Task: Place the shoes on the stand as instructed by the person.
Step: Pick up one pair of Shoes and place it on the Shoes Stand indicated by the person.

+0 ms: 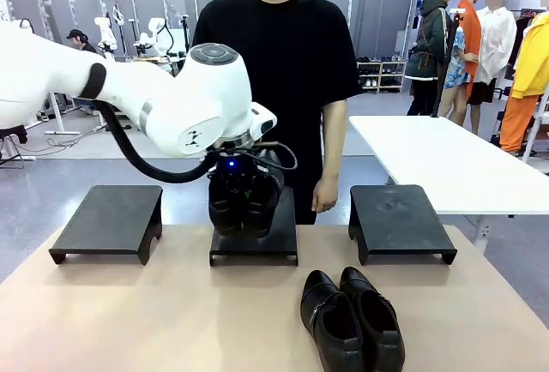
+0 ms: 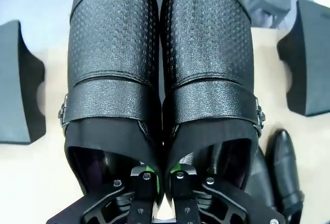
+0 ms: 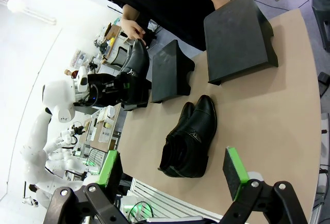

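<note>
One pair of glossy black shoes (image 1: pixel 244 202) hangs toes-down just over the middle stand (image 1: pixel 255 245); I cannot tell whether it touches it. My left gripper (image 2: pixel 161 176) is shut on the two inner walls of this pair (image 2: pixel 160 53), pinching them together. The other pair of shoes (image 1: pixel 352 319) lies on the table at the front right, also below my right gripper (image 3: pixel 172 168), whose green-padded jaws stand open and hold nothing. The person (image 1: pixel 274 63) stands behind the middle stand, one hand (image 1: pixel 324 194) hanging by it.
Black stands sit to the left (image 1: pixel 107 218) and right (image 1: pixel 399 218) of the middle one. A white table (image 1: pixel 446 158) stands behind at the right. The tan tabletop (image 1: pixel 129 321) is bare at the front left.
</note>
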